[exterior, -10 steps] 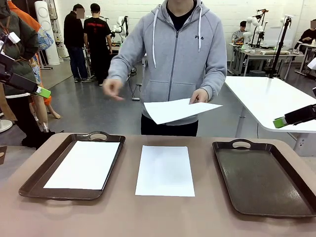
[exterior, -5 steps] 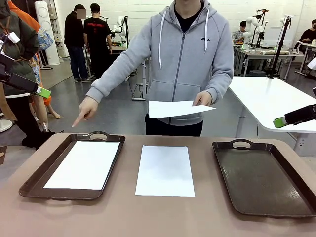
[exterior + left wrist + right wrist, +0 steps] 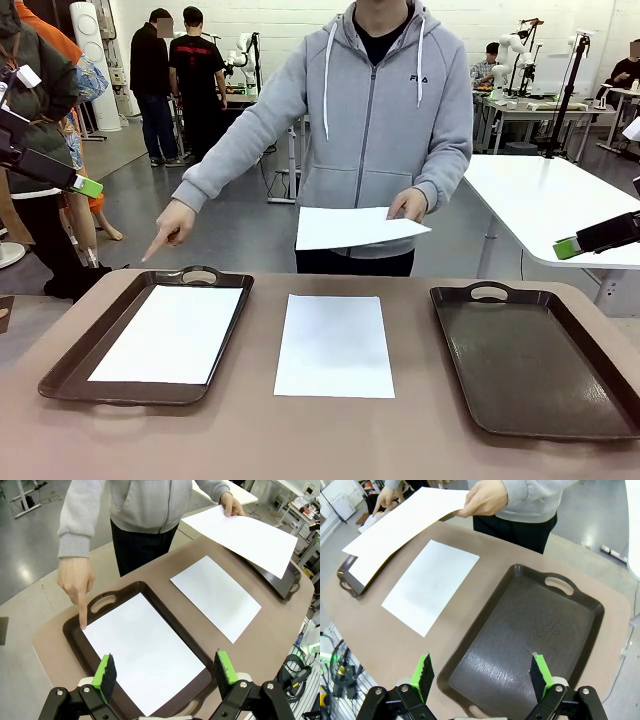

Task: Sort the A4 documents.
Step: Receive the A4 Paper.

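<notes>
Brown bench (image 3: 240,440) spans the near ground, carrying two dark trays with a gap between them. Left pincer (image 3: 165,666) hangs wide above the left tray (image 3: 70,365), its green pads framing the near end of the tray sheet (image 3: 170,335). Right pincer (image 3: 481,669) hangs just as wide over the right tray (image 3: 540,370), which is bare. Neither grips anything.

The tray sheet lies flat and square inside its tray, so I judge it already sorted. The middle sheet (image 3: 333,345) lies flat on the bench between the trays, touching neither, and looks to be the one waiting for a tray.

Farther off, a person stands at the far edge. The pointing hand (image 3: 172,225) comes on an arm stretched out and down, forefinger aimed at the left tray's far corner by its handle, likely naming that tray as the target. The other hand (image 3: 408,206) sits at waist height, elbow bent. It pinches the held sheet (image 3: 350,227) by one edge, roughly level above the bench, probably kept back as the next one.
</notes>
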Tool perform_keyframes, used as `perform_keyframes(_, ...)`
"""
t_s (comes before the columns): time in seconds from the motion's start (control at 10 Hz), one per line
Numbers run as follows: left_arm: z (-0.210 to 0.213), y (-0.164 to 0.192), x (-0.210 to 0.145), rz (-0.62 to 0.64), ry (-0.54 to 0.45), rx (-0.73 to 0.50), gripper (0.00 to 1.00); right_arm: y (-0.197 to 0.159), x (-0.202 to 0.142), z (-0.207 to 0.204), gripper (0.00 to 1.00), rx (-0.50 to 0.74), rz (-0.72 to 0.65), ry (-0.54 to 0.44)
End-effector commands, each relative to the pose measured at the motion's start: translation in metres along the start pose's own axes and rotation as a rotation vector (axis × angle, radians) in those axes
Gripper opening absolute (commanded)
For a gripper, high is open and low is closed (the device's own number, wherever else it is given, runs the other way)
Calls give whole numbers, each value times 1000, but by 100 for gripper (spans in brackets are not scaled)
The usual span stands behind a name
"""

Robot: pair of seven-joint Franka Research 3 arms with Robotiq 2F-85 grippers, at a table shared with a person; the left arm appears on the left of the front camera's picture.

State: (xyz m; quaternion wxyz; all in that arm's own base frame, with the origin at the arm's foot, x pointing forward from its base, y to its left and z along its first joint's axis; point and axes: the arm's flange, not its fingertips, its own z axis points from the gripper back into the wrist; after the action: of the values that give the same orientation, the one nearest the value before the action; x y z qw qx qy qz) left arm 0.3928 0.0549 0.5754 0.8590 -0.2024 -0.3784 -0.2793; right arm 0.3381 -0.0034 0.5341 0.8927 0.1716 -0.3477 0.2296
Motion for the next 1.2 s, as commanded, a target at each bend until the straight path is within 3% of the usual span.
perform_keyframes(0.0, 1, -1, -1, -6, -1, 1, 100, -1, -1, -2, 100, 22, -7, -5)
perform_keyframes(1.1, 1, -1, -1, -6, -1, 1, 100, -1, -1, -2, 100, 22, -7, -5)
